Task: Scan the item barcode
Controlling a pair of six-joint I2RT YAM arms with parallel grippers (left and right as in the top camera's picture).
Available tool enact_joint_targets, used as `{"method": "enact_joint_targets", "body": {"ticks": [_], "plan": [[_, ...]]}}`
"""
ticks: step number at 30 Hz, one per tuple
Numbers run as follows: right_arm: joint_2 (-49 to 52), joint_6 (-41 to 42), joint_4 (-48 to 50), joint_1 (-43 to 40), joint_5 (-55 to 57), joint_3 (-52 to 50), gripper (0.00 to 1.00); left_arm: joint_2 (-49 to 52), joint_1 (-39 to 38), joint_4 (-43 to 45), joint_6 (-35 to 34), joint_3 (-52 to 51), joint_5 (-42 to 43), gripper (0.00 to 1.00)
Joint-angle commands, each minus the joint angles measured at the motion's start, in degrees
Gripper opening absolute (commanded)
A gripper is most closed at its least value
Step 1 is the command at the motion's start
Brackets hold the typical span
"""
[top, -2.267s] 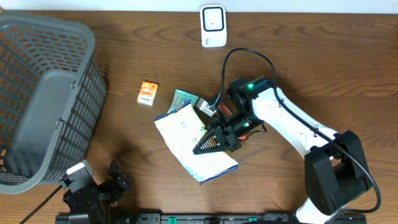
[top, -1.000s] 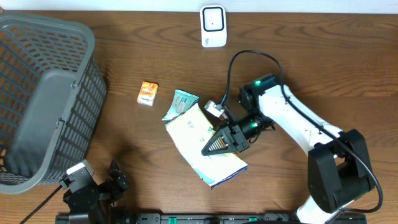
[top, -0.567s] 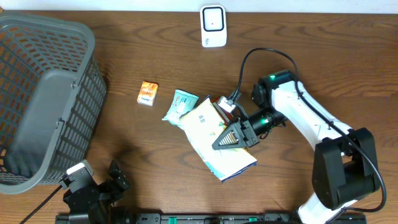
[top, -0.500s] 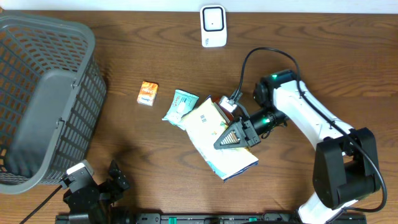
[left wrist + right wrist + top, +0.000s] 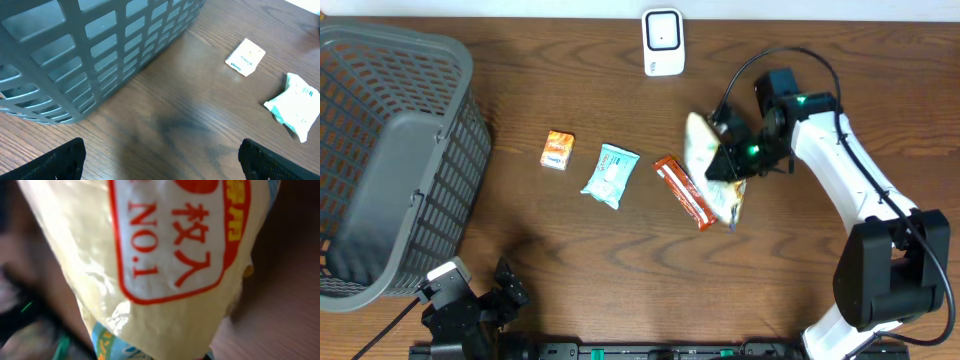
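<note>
Three packets (image 5: 611, 175) outside basket (image 5: 468, 150) | right pincer (image 5: 733, 160) grips bag (image 5: 700, 140) | left pincer (image 5: 162, 161) spread wide

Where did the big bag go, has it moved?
Yes. Held in the right gripper, the bag went right and up the picture, off the teal packet and closer to the white scanner.

The overhead camera looks straight down from high above and takes in the whole desk (image 5: 520, 230), from the basket (image 5: 380, 150) at the left to the right arm. The left wrist camera sits low at the near left edge and looks slantwise across the wood. It shares with the overhead view the basket wall, the orange packet (image 5: 245, 57) and the teal pouch (image 5: 295, 105). The right wrist camera is pressed very near the yellow bag (image 5: 150, 255), which fills its blurred view. The overhead view also shows this bag.
</note>
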Motion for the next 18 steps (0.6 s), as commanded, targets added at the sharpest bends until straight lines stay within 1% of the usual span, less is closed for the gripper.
{"method": "enact_joint_targets", "body": {"ticks": [1,3,9,14,18], "plan": [[-1.3,10.3,0.7,0.6,15.2,6.0,0.01,-0.1,0.2,0.0,-0.1,0.0,-0.3,0.98],[-1.3,11.9,3.1,0.7,21.0,8.5,0.01,-0.1,0.2,0.0,-0.1,0.0,-0.3,0.98],[-1.3,11.7,9.6,0.7,28.3,9.9,0.01,-0.1,0.2,0.0,-0.1,0.0,-0.3,0.98],[-0.1,9.2,15.4,1.7,28.9,10.1,0.01,-0.1,0.2,0.0,-0.1,0.0,-0.3,0.98],[2.5,9.2,19.3,3.8,32.3,11.9,0.01,-0.1,0.2,0.0,-0.1,0.0,-0.3,0.98]]}}
